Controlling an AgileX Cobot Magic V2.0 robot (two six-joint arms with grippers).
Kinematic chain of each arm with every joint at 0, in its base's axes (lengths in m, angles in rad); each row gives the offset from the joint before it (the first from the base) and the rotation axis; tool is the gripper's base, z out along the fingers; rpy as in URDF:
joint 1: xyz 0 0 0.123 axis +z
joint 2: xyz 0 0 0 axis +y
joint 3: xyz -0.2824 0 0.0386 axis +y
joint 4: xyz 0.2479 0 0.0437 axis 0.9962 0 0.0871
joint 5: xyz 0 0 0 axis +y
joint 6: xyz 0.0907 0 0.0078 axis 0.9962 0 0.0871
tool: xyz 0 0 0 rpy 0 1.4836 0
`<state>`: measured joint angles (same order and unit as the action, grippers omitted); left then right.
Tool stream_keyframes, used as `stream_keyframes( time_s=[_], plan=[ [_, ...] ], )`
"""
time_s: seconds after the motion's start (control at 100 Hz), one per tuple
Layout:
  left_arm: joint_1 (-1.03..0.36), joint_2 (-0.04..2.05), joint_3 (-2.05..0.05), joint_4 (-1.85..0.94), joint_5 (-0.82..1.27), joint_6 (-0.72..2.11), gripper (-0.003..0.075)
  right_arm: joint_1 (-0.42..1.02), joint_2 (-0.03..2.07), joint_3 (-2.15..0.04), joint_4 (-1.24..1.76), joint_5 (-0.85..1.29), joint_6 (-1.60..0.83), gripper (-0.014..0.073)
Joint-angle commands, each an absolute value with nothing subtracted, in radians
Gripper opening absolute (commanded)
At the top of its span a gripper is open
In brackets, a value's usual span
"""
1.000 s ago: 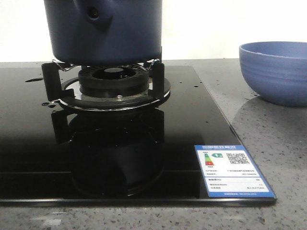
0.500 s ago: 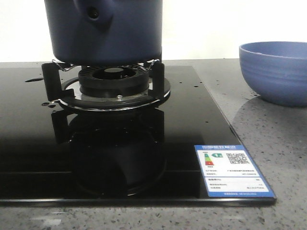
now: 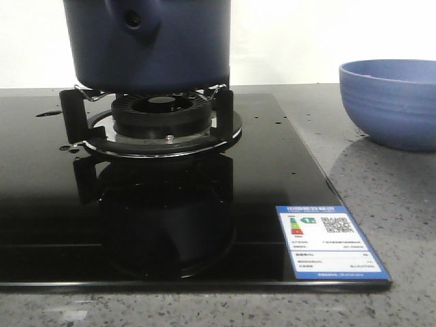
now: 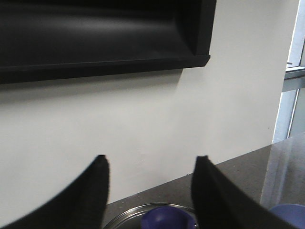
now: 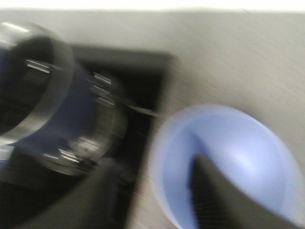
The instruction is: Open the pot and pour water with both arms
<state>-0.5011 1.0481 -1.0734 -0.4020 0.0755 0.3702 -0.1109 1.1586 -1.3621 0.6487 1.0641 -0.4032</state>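
Note:
The dark navy pot [image 3: 153, 48] stands on the burner of the black hob, its handle stub with the round hole [image 3: 133, 20] facing me. Neither gripper shows in the front view. In the left wrist view my left gripper [image 4: 151, 164] is open and empty, above the pot's lid, whose steel rim [image 4: 125, 217] and blue knob [image 4: 167, 218] lie between the fingers. In the blurred right wrist view my right gripper [image 5: 155, 179] is open and empty, between the pot [image 5: 66, 112] and the light blue bowl [image 5: 238, 157].
The light blue ribbed bowl [image 3: 392, 102] stands on the grey counter to the right of the hob [image 3: 272, 170]. A label sticker [image 3: 330, 242] is at the hob's front right corner. A black cabinet [image 4: 95, 33] hangs on the wall behind.

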Motion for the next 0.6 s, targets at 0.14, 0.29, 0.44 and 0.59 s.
stream_keyframes(
  time_s=[0.14, 0.29, 0.44, 0.59],
  plan=[
    [-0.372, 0.904, -1.009, -0.395, 0.067, 0.368, -0.002, -0.116, 1.011, -1.194, 1.082, 0.842, -0.902, -0.0044],
    [-0.335, 0.746, -0.8, -0.409, -0.065, 0.368, -0.002, -0.116, 0.852, -0.95, 1.096, 0.677, -1.066, -0.0043],
    [-0.333, 0.558, -0.524, -0.451, -0.193, 0.368, -0.002, -0.116, 0.635, -0.681, 1.136, 0.496, -1.139, -0.0043],
    [-0.333, 0.384, -0.308, -0.525, -0.216, 0.368, -0.002, -0.116, 0.437, -0.451, 1.149, 0.413, -1.139, -0.0043]
  ],
)
